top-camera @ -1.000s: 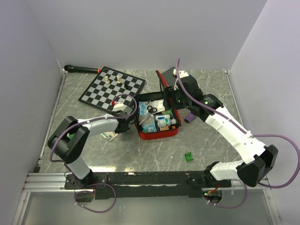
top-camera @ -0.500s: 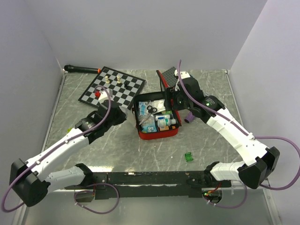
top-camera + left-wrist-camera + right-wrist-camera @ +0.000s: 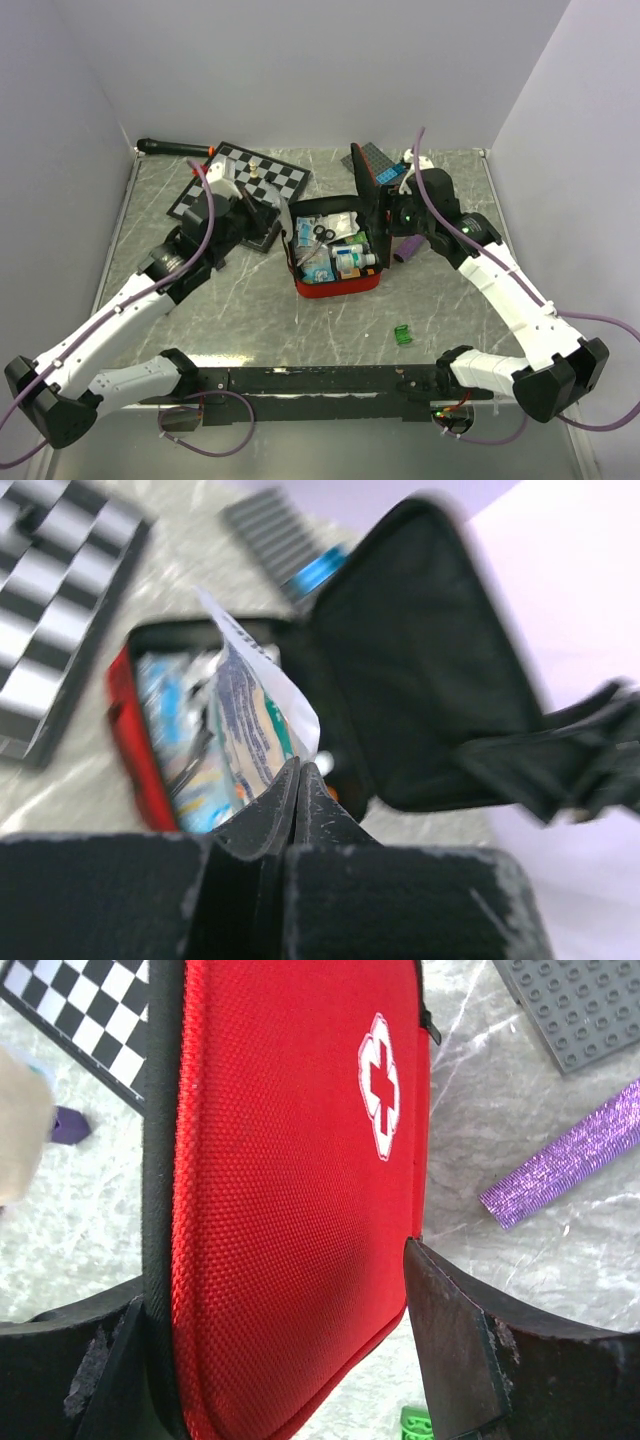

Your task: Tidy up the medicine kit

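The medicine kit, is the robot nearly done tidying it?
Partly, I think. The medicine kit already lies open with scissors and packets inside. Right now the left gripper is shut on a paper packet near the open case, while the right gripper, jaws wide, straddles the red lid. Left to do: drop the packet in and close the lid.

Top cam looks down from behind arms; both wrist cams sit close, sharing the medicine kit [image 3: 335,255].

Red medicine kit [image 3: 336,262] lies open, lid upright, contents seemingly packets.
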Action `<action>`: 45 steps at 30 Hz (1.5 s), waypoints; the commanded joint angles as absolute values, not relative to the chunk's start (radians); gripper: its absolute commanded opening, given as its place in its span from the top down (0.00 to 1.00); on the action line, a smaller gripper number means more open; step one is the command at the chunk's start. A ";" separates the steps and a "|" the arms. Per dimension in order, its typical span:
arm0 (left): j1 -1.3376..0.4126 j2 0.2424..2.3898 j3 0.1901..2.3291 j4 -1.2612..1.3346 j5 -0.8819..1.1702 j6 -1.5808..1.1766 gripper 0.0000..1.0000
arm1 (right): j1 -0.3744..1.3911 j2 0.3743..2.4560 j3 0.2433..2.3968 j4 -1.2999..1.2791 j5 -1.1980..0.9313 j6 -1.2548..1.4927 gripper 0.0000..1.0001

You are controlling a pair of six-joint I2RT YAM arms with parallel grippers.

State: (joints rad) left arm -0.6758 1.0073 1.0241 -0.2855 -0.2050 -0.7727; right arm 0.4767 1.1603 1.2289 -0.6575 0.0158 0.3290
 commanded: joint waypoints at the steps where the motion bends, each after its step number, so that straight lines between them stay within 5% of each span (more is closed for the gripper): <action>1: -0.678 1.081 1.138 -0.152 -0.120 -0.713 0.99 | 0.417 1.118 1.204 -0.618 -0.078 0.370 0.22; 15: -0.703 1.422 1.428 0.083 0.146 -0.732 0.99 | 0.318 1.060 1.131 -0.594 -0.163 0.394 0.20; 45: -0.808 1.759 1.678 0.259 0.192 -0.815 0.99 | 0.222 1.003 1.080 -0.583 -0.267 0.425 0.16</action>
State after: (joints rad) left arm -0.7876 1.7432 1.6127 0.1768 0.1951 -0.7975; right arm 0.2352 1.0294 1.0817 -0.6201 -0.2375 0.4061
